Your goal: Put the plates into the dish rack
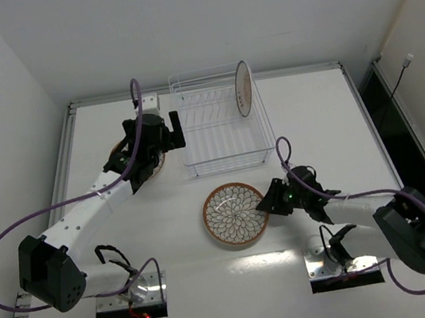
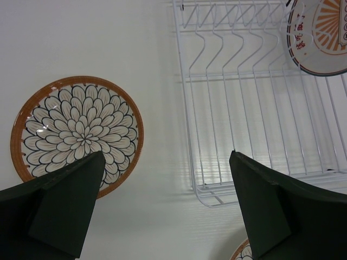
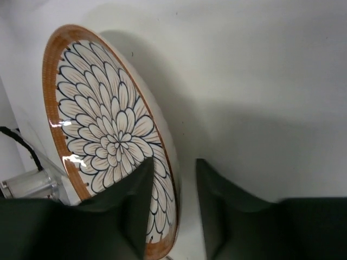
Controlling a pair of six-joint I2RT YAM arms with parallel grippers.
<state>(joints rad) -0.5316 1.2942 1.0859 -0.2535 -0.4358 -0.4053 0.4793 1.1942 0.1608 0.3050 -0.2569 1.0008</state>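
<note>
Straddling the rim of a petal plate, the right gripper has its jaws narrowed but not met. One dark finger lies over the patterned face and the other outside the terracotta edge, with the rim between them. Whether the pads actually pinch the rim cannot be told, as a sliver of gap shows on the outer side. The edge approach is judged deliberate: a shallow plate lying flat on the table offers no other purchase, and a rim hold would allow it to be tipped upright for a slot. The plate is glazed ceramic, glossy enough to carry highlights, so it is likely slippery against the hard, wedge-shaped fingers; the raised rim is the only lip. Farther out from this gripper, toward the back of the table, sits the dish rack, a rectangular basket of thin white wire with bent dividers along its floor. An orange-rayed plate stands on edge at the end nearer the right arm, and the other slots are free. On the rack's far side from the right gripper, the left gripper hangs with its fingers fully spread and nothing between them. A second petal plate lies flat just to its left, and the rack wall is just to its right.
</note>
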